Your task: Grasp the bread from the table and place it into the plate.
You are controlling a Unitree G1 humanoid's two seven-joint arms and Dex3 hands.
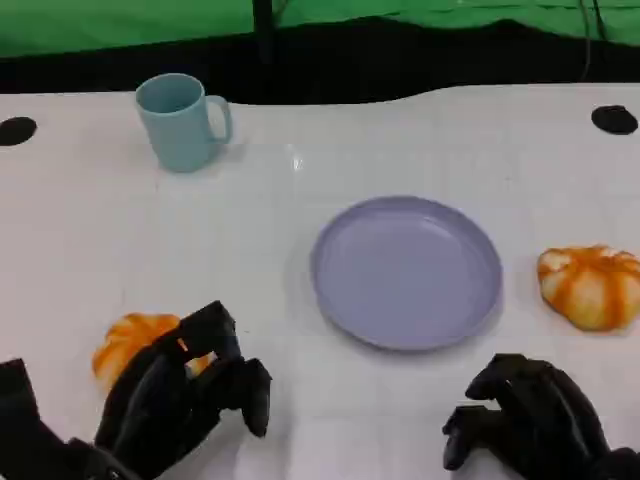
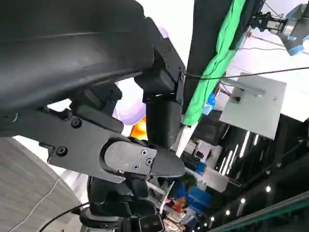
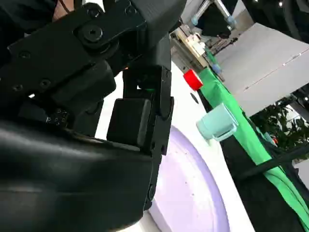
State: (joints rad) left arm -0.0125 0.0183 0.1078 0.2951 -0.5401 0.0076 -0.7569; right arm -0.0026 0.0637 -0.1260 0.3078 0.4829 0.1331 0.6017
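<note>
From the head camera I see two orange-and-white bread rolls on the white table (image 1: 90, 240). One bread roll (image 1: 128, 343) lies at the lower left of the frame, partly hidden behind my left hand (image 1: 185, 395); the other bread roll (image 1: 592, 286) sits at the right edge, just beside the lavender plate (image 1: 406, 272), which occupies the centre and holds nothing yet. A light blue mug (image 1: 181, 121) stands at the upper left, well apart from all of this.

My left hand hovers just in front of the near roll with its fingers curved and nearly closed, gripping nothing. I cannot tell whether a fingertip already touches the crust. My right hand (image 1: 530, 420), at the lower right, has its fingers curled inward with nothing in them and sits apart from the right roll.

I judge the left roll to be the one in hand, and the grasp is not yet made. The roll looks light, rounded and ridged like a small pumpkin loaf, probably soft or foam-like, so it should give a little under pressure rather than slip. I would wrap the fingers over its domed top and close across its widest part, thumb on the near side, gently enough not to crush it or squirt it sideways across the smooth tabletop.
</note>
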